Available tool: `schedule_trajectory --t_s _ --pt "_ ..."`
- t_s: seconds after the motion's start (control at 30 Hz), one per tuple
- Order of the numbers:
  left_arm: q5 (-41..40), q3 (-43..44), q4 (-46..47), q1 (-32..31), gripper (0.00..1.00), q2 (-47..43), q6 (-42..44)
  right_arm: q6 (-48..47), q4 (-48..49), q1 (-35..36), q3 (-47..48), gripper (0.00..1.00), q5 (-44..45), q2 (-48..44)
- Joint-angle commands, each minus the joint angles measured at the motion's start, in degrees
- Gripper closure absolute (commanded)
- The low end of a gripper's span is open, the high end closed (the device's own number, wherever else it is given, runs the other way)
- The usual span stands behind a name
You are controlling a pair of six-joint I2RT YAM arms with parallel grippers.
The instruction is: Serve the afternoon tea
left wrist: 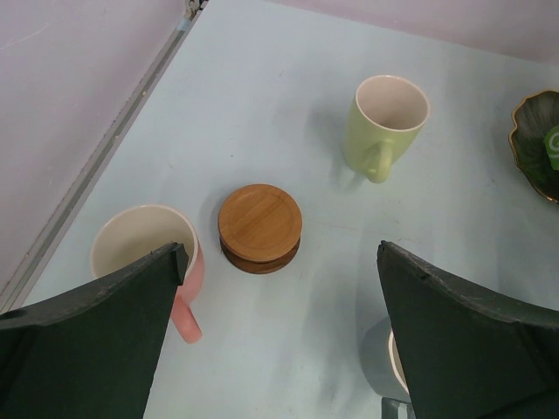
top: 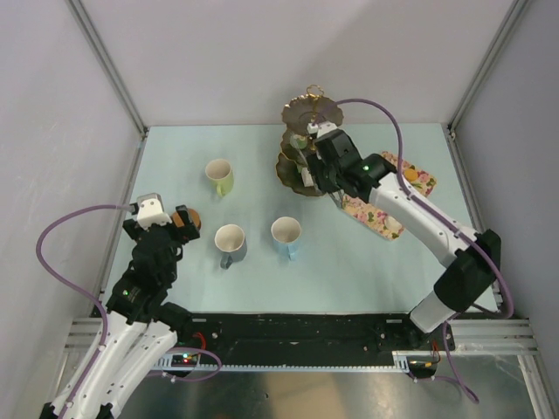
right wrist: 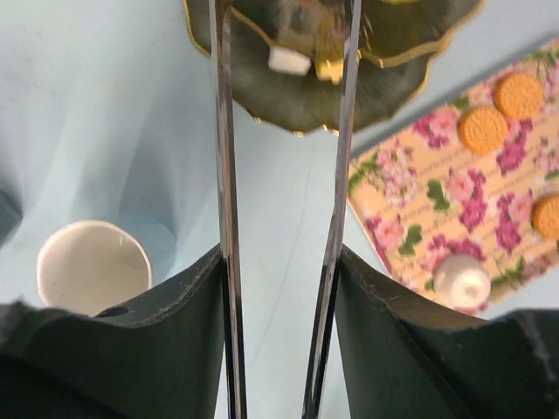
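While the right gripper [right wrist: 279,257] clamps a pair of metal tongs [right wrist: 225,175], their blades narrowly apart and reaching into the three-tier stand [right wrist: 297,109] at the top of the right wrist view, we judge the main risk to lie there. A blade could snag a gold rim on withdrawal and tip the stand, or flick the small white cake [right wrist: 288,59] lying loose between the blades.

The left gripper [left wrist: 281,249] hangs wide open over the coasters [left wrist: 259,223] at the centre of its view. The pink mug [left wrist: 140,244] sits just beside the finger at lower left, so a descent could knock it.

We count:
- one stand
- four mugs: pink, yellow-green [left wrist: 367,144], grey [top: 231,243] and blue [top: 286,234]
- one coaster stack, its number unclear
- on the floral tray [right wrist: 410,201] at right, three orange cakes [right wrist: 483,128] and one white one [right wrist: 461,281]
- a green cake [left wrist: 552,144] on the stand
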Motion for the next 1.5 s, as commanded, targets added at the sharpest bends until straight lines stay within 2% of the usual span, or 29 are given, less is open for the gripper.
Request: schedule_trajectory --t_s 0.0,0.27,0.4,0.57,0.73,0.93,1.47 --pt "-0.21 -0.20 1.62 -0.27 0.02 -0.09 0.93 4.11 -7.30 0.08 -3.19 0.49 1.44 -6.89" --pt "-0.36 -0.23 1.69 -0.28 0.02 0.72 0.84 12.54 -19.33 -1.56 -10.26 0.52 3.25 -15.69" --pt "-0.27 -0.21 1.64 -0.27 0.02 1.07 0.84 17.46 -25.10 -5.65 -13.89 0.52 2.70 -18.99" --pt "-0.08 -0.21 1.62 -0.27 0.02 1.59 0.84 21.32 -27.25 -11.42 -19.00 0.52 -0.92 -22.59" --pt "0.11 -0.25 1.63 -0.42 0.02 2.11 0.84 22.18 -26.41 -17.55 -24.19 0.51 -3.05 -24.43" --pt "0.19 -0.23 1.62 -0.45 0.02 2.45 0.84 20.54 -22.91 -21.51 -26.68 0.51 -5.13 -23.86" --pt "0.01 -0.20 1.63 -0.46 0.02 2.73 0.99 18.86 -18.24 -24.94 -27.30 0.47 -6.38 -18.35"
